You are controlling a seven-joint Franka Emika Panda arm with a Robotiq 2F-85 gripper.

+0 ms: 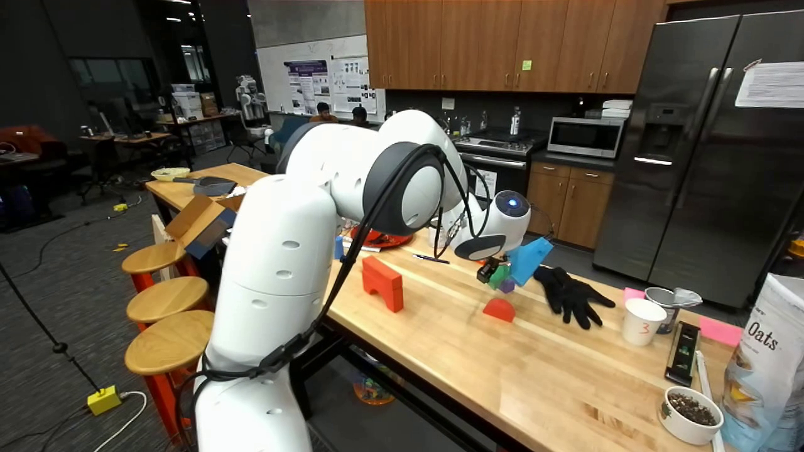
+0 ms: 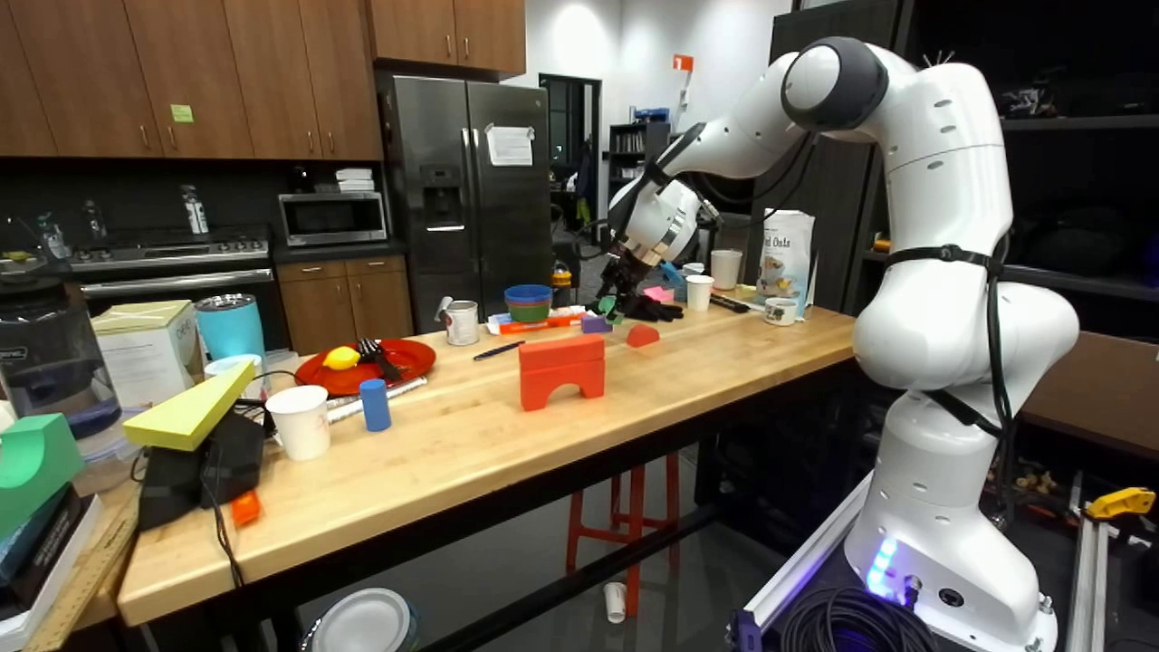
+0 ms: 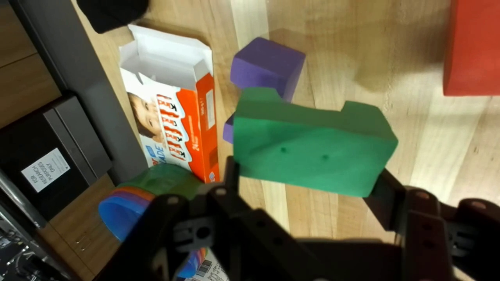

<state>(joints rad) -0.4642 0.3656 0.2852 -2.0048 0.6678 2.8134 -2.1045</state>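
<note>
My gripper (image 3: 306, 174) is shut on a green notched block (image 3: 312, 152), with one dark finger at each end of it. The block is held above the wooden table, notch facing away from the fingers. In both exterior views the green block (image 1: 499, 276) (image 2: 608, 309) shows small below the gripper (image 1: 492, 269). A purple block (image 3: 267, 64) lies just beyond it, partly hidden by the green block. A red half-round block (image 1: 500, 309) (image 2: 643, 336) sits nearby on the table. A blue piece (image 1: 529, 258) shows beside the gripper; I cannot tell whether it touches it.
An open candy box (image 3: 168, 105) and stacked bowls (image 2: 528, 303) are near the gripper. A black glove (image 1: 568, 295) lies beside it. A red arch with a bar on top (image 2: 561, 369) stands nearer the middle. Cups (image 1: 642, 321), an oats bag (image 1: 763, 358) and a red plate (image 2: 412, 360) stand further along.
</note>
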